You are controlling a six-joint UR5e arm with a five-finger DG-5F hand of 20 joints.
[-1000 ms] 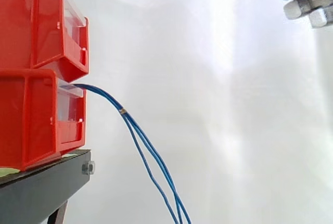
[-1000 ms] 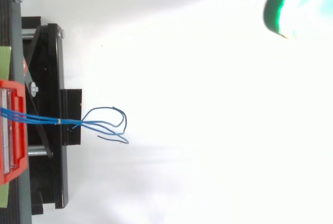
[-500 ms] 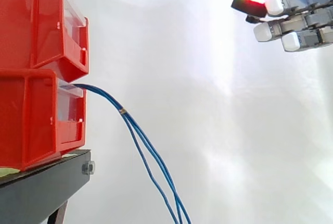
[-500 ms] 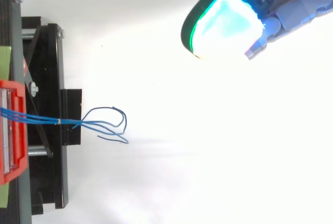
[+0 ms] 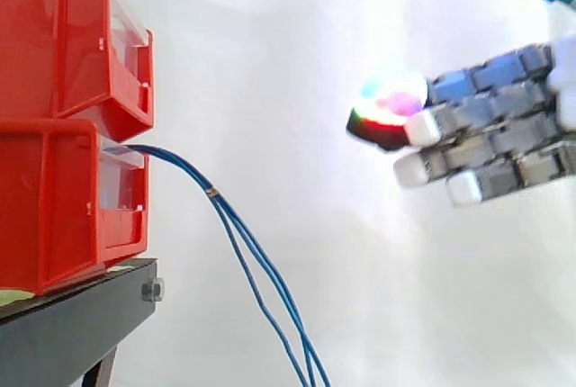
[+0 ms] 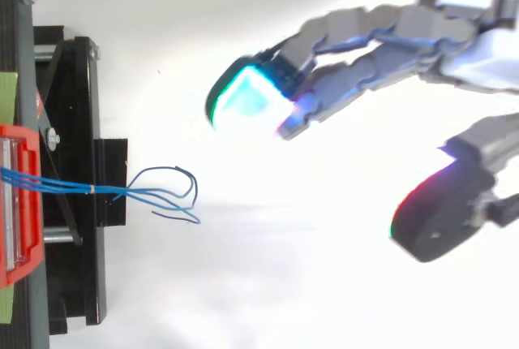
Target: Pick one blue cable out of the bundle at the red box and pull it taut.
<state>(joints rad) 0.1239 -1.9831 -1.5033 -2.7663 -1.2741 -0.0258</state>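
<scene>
A bundle of thin blue cables comes out of the lower red box and hangs down to the right, bound by a small tie near the box. From above, the blue cables fan into loose ends past the black stand. My hand reaches in from the right, well apart from the cables and higher than their hanging part. Its fingers are stretched toward the boxes and its thumb stands apart from them, with nothing between.
An upper red box is stacked on the lower one, both on a black stand. The stand's black frame lies at the left in the top view. A white curtain backs the scene.
My hand has moved down and to the left, toward the cables and boxes. The cables hang as before.
</scene>
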